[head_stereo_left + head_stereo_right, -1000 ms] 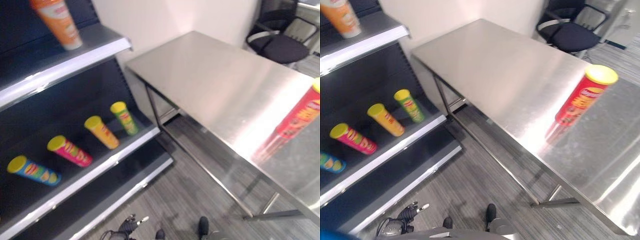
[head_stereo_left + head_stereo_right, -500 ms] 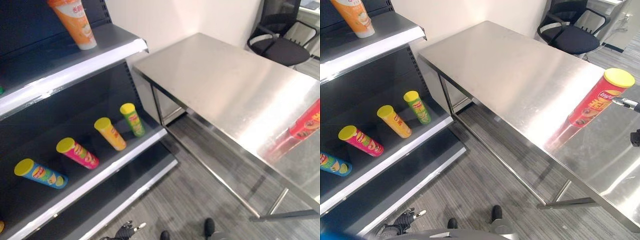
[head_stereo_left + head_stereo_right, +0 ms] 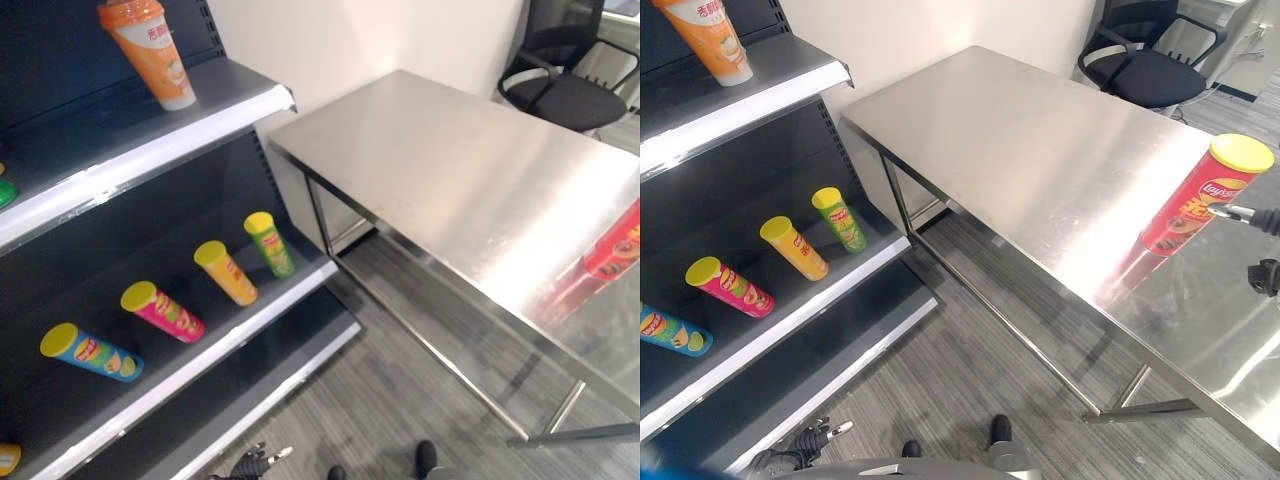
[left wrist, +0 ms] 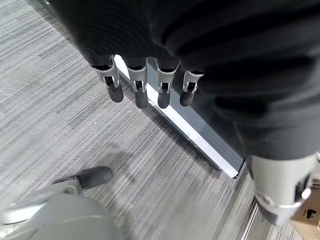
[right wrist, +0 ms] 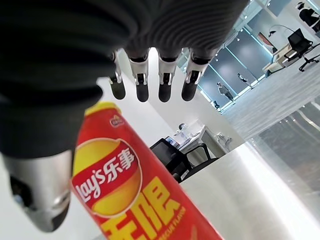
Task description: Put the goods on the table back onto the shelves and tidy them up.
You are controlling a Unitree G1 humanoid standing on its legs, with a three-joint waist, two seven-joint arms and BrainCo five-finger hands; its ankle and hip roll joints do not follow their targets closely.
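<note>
A red chip can with a yellow lid (image 3: pixel 1198 197) stands upright near the right end of the steel table (image 3: pixel 1040 130); it also shows at the picture's edge (image 3: pixel 615 245). My right hand (image 3: pixel 1248 215) reaches in from the right, just beside the can. In the right wrist view its fingers (image 5: pixel 165 80) are straight and open, with the can (image 5: pixel 125 190) close before the palm, not gripped. My left hand (image 4: pixel 140 90) hangs open over the floor by the shelf's base.
The dark shelf unit (image 3: pixel 215 345) stands left of the table. Green (image 3: pixel 268 242), yellow (image 3: pixel 226 272), pink (image 3: pixel 162 311) and blue (image 3: pixel 92 353) cans stand on its lower shelf. An orange cup (image 3: pixel 150 50) stands on the upper shelf. A black office chair (image 3: pixel 1150 62) is behind the table.
The camera has shifted, so the whole scene sits a little differently. My right hand has come into view at the right edge beside the red can.
</note>
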